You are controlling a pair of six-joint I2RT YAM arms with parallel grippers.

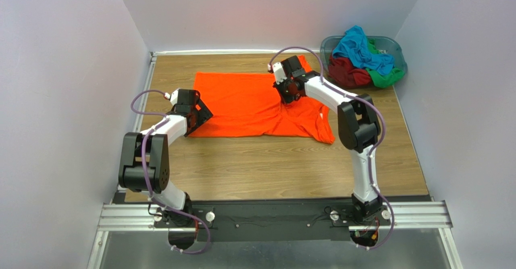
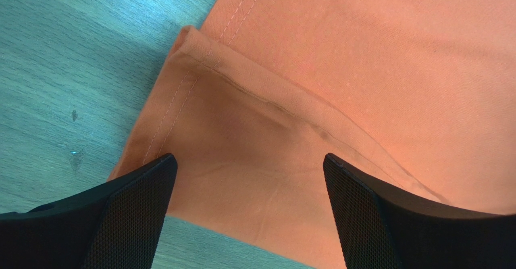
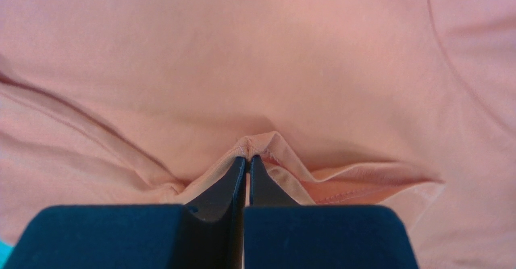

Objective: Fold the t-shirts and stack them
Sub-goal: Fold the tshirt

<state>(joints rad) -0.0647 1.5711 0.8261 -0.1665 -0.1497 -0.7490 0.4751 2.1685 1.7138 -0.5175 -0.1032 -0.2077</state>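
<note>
The orange t-shirt (image 1: 248, 102) lies spread across the middle of the wooden tabletop (image 1: 272, 166), with the left fingers (image 1: 203, 113) splayed wide over the folded hem at its 9 o'clock edge, gripping nothing. Toward the shirt's 2 o'clock side the right fingers (image 3: 239, 184) are pressed together, pinching a small ridge of the orange cloth. Farther back, at the tabletop's 1 o'clock corner, a grey-blue basket (image 1: 396, 48) holds three more in a heap: the turquoise t-shirt (image 1: 357, 45), the dark red t-shirt (image 1: 345, 72) and the green t-shirt (image 1: 384, 75).
</note>
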